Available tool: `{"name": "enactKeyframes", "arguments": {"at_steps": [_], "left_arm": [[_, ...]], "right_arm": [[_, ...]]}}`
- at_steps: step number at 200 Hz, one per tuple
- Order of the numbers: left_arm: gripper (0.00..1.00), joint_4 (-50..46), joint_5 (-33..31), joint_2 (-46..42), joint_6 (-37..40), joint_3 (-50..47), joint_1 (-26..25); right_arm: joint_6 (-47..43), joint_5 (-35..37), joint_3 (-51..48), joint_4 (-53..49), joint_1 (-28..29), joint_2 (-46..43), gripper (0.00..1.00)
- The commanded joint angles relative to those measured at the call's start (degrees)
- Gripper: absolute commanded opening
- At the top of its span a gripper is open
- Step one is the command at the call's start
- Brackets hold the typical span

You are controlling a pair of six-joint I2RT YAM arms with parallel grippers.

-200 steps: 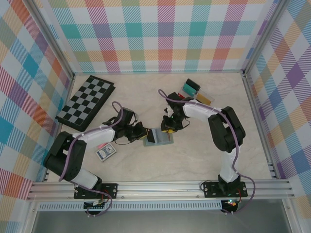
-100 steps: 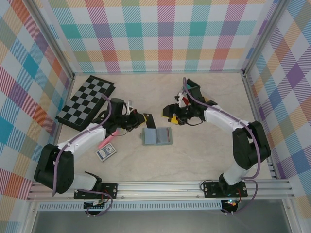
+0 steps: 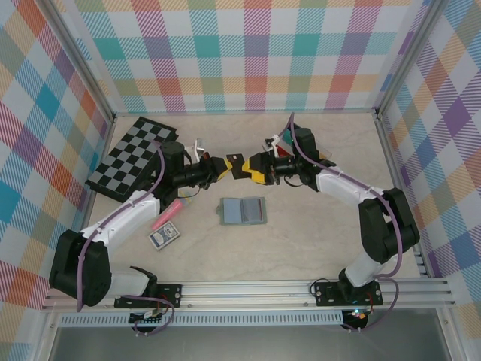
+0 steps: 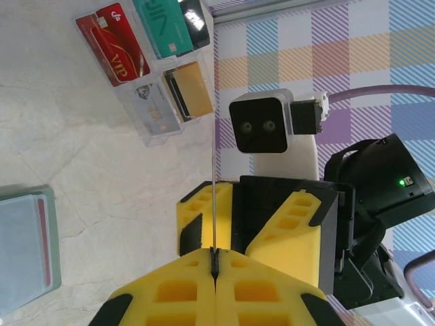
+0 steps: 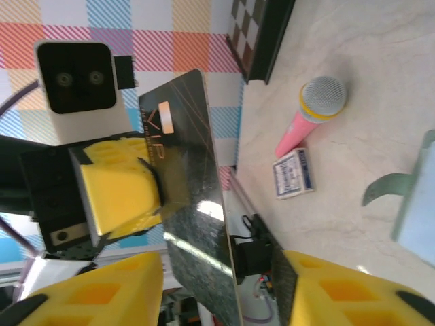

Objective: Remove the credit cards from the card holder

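Beige marbled tabletop, plaid walls around. Card holder lies open at centre. Beyond it, in the air, the left gripper pinches a dark credit card, and the right gripper is spread wide around the card. Checkered board far left, clear tray far right.

1. Two grippers: the left gripper and the right gripper, tip to tip at the far middle.
2. One card holder, at the middle of the table.
3. Six credit cards:
   - one dark card, up between the grippers
   - five in the tray: a red card, a teal card, a black card, a gold card and a silver-grey card
4. One clear tray, far right.
5. One checkered board, far left.
6. One pink microphone, left of the card holder.
7. One playing-card pack, near left.
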Motion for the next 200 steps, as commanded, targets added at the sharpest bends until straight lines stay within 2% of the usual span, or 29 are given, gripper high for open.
{"name": "enactKeyframes", "arguments": {"at_steps": [1,53,76,93,111,128,151,184,200], "left_arm": [[0.00,2.3,1.2,-1.6,-2.3,0.3,1.1],[0.00,1.5,0.2,-2.3,-2.8,-0.9,1.2],[0.01,-3.9,-1.9,-3.2,-0.2,-0.1,1.2],[0.19,-11.9,-5.6,-4.0,3.4,1.6,1.2],[0.35,-20.2,-10.7,-4.7,6.9,3.3,1.2],[0.43,-27.7,-16.1,-5.0,10.4,5.3,1.2],[0.61,-36.9,-23.5,-5.4,14.1,8.4,1.2],[0.86,-45.7,-29.6,-5.0,19.6,12.6,1.2],[0.94,-46.7,-30.7,-4.9,21.0,13.1,1.2]], "right_arm": [[3.4,-3.5,-1.1,5.5,-0.3,-1.9,0.39],[3.3,-3.3,-0.6,4.6,-0.4,-2.2,0.19],[-2.6,-1.6,1.2,-3.0,-0.3,-3.2,0.10],[-9.3,0.2,3.3,-10.1,-0.4,-4.2,0.04],[-17.3,4.0,6.7,-19.1,-0.5,-5.1,0.01],[-25.2,9.9,9.7,-26.6,-0.7,-5.2,0.00],[-34.2,21.7,14.8,-36.0,-0.9,-4.0,0.00],[-44.5,35.4,21.6,-42.3,-2.0,-1.8,0.00],[-47.9,38.0,25.7,-45.5,-3.8,0.4,0.00]]}}
